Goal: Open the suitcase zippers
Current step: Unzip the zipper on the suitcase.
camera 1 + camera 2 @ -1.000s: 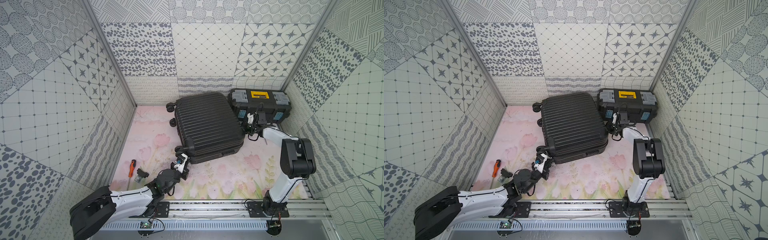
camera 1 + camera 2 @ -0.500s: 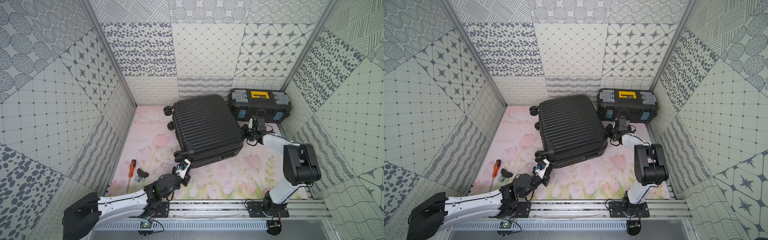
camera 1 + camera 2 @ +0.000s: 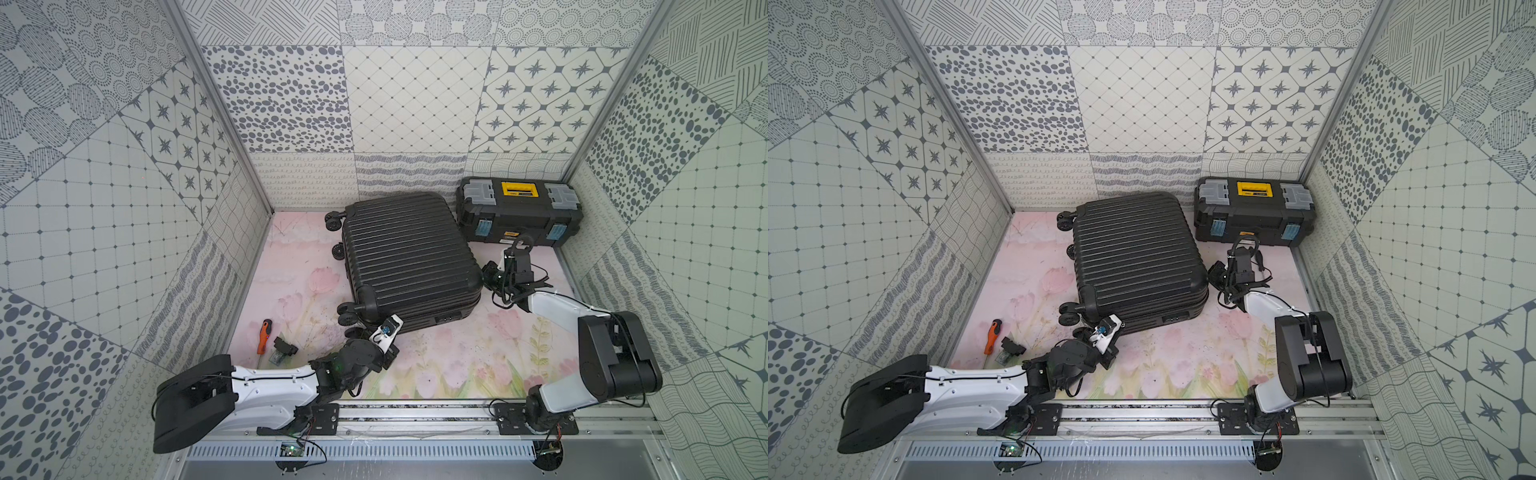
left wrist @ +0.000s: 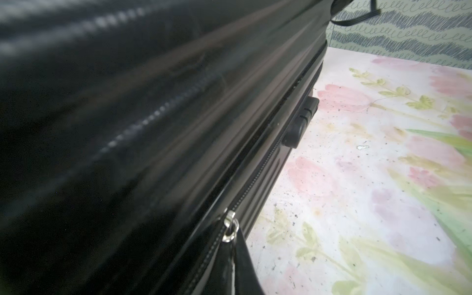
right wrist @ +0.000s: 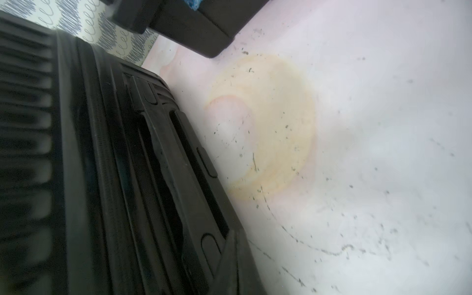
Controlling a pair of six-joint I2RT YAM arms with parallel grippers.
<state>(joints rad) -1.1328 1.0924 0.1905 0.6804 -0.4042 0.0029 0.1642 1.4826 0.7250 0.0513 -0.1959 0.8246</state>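
- **Suitcase** [image 3: 409,257]: lay flat on the floral mat with the ribbed shell up. The toolbox [image 3: 515,212] sat just past its far right corner.
- **Left claw** [image 4: 238,258]: pressed together, its tip hard against the case's near side wall by the wheeled corner. The silver slider [image 4: 229,226] sat directly at the fingertips, touching them. I judged the claw to be pinching the pull tab, which the fingers themselves hid.
- **Zip track** [image 4: 258,176]: ran straight ahead of the left claw. Its long axis followed the side wall, between the two shell halves, towards the lock block [image 4: 301,120] further along the same wall. Behind the claw the seam turned round the wheeled corner. I could not tell whether the stretch between slider and lock was parted or meshed.
- **Right claw** [image 3: 490,276]: also pressed together, at the opposite end of the case, with its tip against the handle-side wall. Nothing was visible between its fingers, and it read as a brace rather than a grip.
- **Judgement:**
  - The left arm was much nearer the slider, so the pull belonged to it.
  - The draw should stay in line with the track, parallel to the wall.
  - An outward tug would likely slide the case rather than the slider.
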